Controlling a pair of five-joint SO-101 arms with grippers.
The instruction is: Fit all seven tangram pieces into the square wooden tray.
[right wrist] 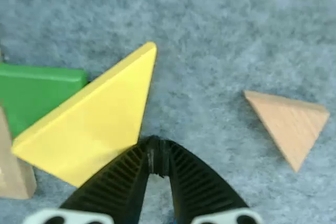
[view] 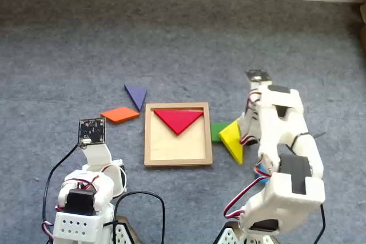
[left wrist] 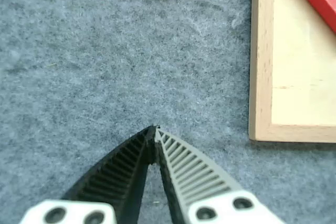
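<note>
clenched and empty, the right claw sits at the yellow triangle; advancing shut could shove it onto the green piece, not the tray. left claw clenched too.

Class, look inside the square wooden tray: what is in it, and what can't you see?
Inside the square wooden tray lies one flat red triangle, its long edge along the far rim. The rest of its floor is bare wood. The floor under the triangle is covered.

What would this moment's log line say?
tray: red triangle inside | outside: yellow triangle, green piece, orange parallelogram, purple triangle | left end effector: shut | right end effector: shut, beside yellow triangle
</note>
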